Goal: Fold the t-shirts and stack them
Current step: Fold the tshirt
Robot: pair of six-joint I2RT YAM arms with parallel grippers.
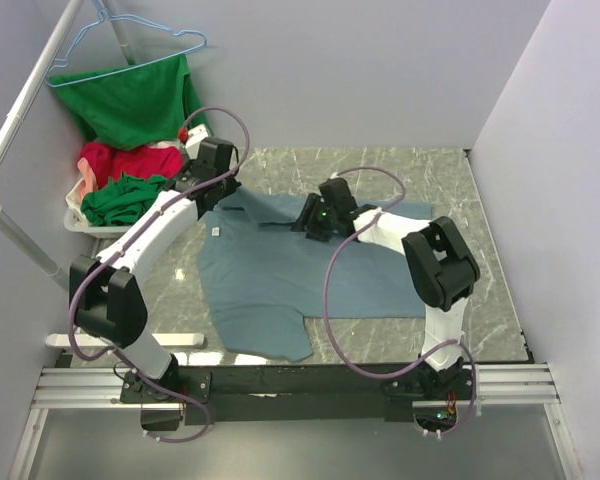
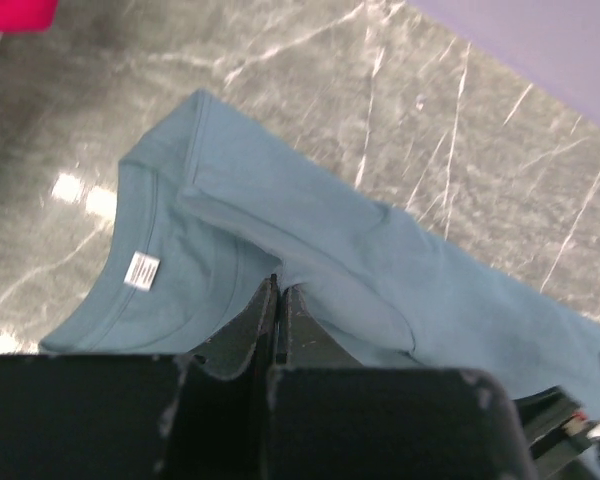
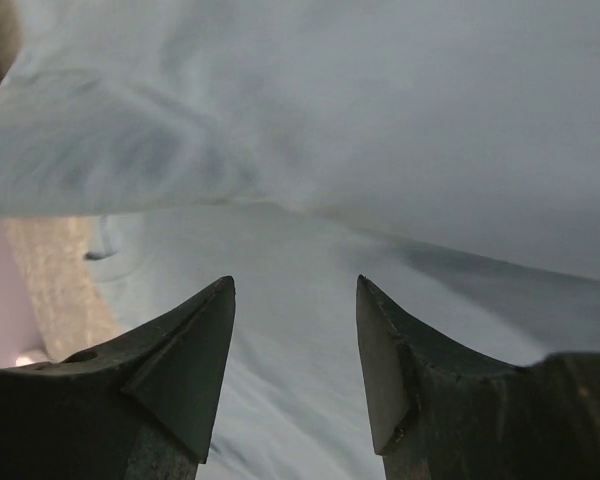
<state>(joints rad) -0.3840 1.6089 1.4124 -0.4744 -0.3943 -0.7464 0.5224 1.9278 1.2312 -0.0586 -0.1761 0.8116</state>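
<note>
From above, the marble table carries the blue shirt spread at its middle. Your left pincer is at the collar and your right pincer is on the upper edge. A basket of shirts sits far left. Your left wrist view shows that pincer pinched tight on a fold beside the collar. Your right wrist view shows its fingers wide apart over the cloth.

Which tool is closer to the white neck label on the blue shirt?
Left. The left tool is shut on the grey-blue t-shirt beside the label; the right tool, open, is farther right along the shirt's far edge.
</note>
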